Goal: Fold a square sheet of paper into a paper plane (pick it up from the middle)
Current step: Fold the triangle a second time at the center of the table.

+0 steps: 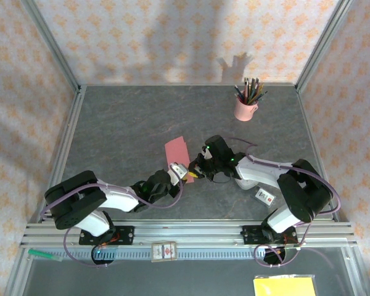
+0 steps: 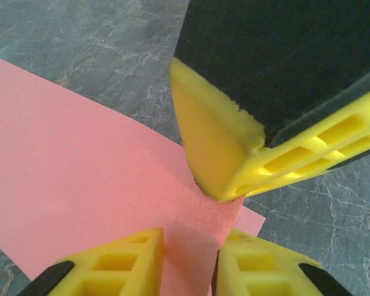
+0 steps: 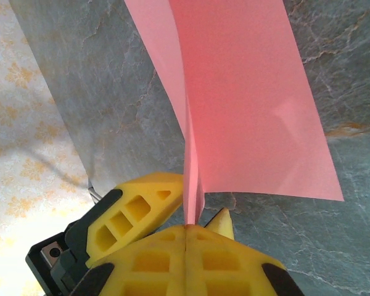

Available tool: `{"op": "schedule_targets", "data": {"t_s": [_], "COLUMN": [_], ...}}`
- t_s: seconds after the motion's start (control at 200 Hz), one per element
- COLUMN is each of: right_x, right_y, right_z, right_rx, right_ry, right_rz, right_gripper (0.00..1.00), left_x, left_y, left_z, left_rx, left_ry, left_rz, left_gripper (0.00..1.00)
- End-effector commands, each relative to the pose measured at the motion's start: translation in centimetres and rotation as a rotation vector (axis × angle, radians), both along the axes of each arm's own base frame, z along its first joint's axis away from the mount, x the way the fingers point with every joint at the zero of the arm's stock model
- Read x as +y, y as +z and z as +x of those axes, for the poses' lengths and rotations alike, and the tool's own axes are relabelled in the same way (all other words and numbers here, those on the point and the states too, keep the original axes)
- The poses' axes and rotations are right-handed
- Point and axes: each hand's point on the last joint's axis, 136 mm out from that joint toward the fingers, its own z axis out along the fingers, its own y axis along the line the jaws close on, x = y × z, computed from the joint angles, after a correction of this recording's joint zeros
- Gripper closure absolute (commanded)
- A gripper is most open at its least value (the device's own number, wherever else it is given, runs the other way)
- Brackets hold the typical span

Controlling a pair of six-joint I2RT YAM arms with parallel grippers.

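Square sheet of paper (image 1: pixel 176 152), salmon pink, sat near the middle of the grey table (image 1: pixel 111 123). Its far part lay flat on the surface and its near end stood up off it, where the two grippers met. The left arm (image 1: pixel 114 198) and the right arm (image 1: pixel 268 176) both reached inward to that one spot, well apart from the pink cup of pencils (image 1: pixel 245 106) at the far right.

From the right wrist I could see the sheet standing in a ridge along its middle, with a half falling away on either side. The right gripper (image 3: pixel 188 227) was clenched on the near end of that ridge, its yellow tips together and the paper vanishing into the seam. The left gripper (image 2: pixel 191 235) straddled the same end from the other side. Its fingers (image 2: pixel 132 259) stood a little apart with a pink flap between them, and I saw no sign of them pressing it.

To my eye the square sheet of paper was feather-light and limp. It drooped wherever it was unsupported, though it looked crisp enough to take a crease. It seemed likely to slide on the smooth tabletop, and to tear or crumple if the two arms pulled against each other. I judged the ridge down the middle the place to hold, taken close to the fold and not by a loose edge.
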Motion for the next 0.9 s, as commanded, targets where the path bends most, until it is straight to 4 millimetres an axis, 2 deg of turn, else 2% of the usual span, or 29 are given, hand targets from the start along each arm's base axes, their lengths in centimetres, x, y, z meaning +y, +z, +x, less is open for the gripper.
{"op": "schedule_targets", "data": {"t_s": [0.0,0.305,0.48,0.576,0.711,0.831,0.896], "right_x": [0.1,0.1,-0.3,-0.6,-2.3,-5.0,-5.4], "right_y": [1.0,1.1,1.4,1.8,2.6,3.3,3.9], "right_z": [0.5,0.6,0.8,1.1,2.1,3.8,4.8], "right_rx": [-0.01,-0.012,-0.028,-0.038,-0.072,-0.121,-0.17], "right_ry": [-0.013,-0.018,-0.029,-0.034,-0.07,-0.126,-0.124], "right_rz": [0.021,0.016,0.002,0.003,-0.024,-0.06,-0.061], "right_gripper": [1.0,0.99,0.88,0.78,0.7,0.69,0.69], "left_x": [-0.8,-1.1,-1.1,-1.4,-2.1,-3.1,-3.4], "left_y": [1.2,1.1,0.8,0.7,0.9,1.4,1.2], "left_z": [0.7,0.7,0.0,-0.4,-1.4,-2.5,-3.0], "left_rx": [-0.048,-0.055,-0.05,-0.048,-0.041,-0.028,-0.006], "left_ry": [0.0,-0.015,-0.047,-0.078,-0.143,-0.219,-0.25], "left_rz": [-0.019,-0.021,-0.03,-0.039,-0.071,-0.121,-0.127], "left_gripper": [0.78,0.9,1.0,1.0,1.0,1.0,1.0]}}
